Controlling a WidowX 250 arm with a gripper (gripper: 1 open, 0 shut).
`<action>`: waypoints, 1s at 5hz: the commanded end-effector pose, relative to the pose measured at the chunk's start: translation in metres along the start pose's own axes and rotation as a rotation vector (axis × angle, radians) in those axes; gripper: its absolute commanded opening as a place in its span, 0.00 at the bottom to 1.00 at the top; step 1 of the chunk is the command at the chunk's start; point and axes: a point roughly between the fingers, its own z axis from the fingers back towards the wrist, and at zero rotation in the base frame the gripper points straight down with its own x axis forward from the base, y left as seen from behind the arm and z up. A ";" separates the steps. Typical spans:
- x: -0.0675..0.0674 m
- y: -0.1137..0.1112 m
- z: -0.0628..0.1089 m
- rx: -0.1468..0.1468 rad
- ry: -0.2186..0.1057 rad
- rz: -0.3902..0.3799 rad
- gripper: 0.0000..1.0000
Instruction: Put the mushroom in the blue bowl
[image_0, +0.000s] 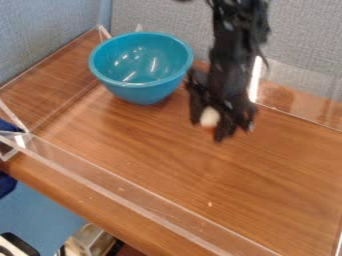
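My gripper (211, 120) hangs straight down over the middle of the wooden table, blurred by motion. It is shut on the mushroom (209, 118), of which only a small cream-white part shows between the black fingers. The mushroom is lifted off the table. The blue bowl (140, 66) stands upright at the back left, to the left of the gripper and apart from it. Its inside holds nothing that I can see.
A low clear plastic wall (127, 187) rims the wooden table (147, 150). A blue-grey fabric panel stands behind the bowl. A dark blue object (11, 140) pokes in at the left edge.
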 end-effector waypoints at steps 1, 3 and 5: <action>0.012 0.040 0.044 0.045 -0.100 0.094 0.00; 0.008 0.114 0.034 0.064 -0.075 0.180 0.00; 0.007 0.147 0.014 0.067 -0.037 0.185 0.00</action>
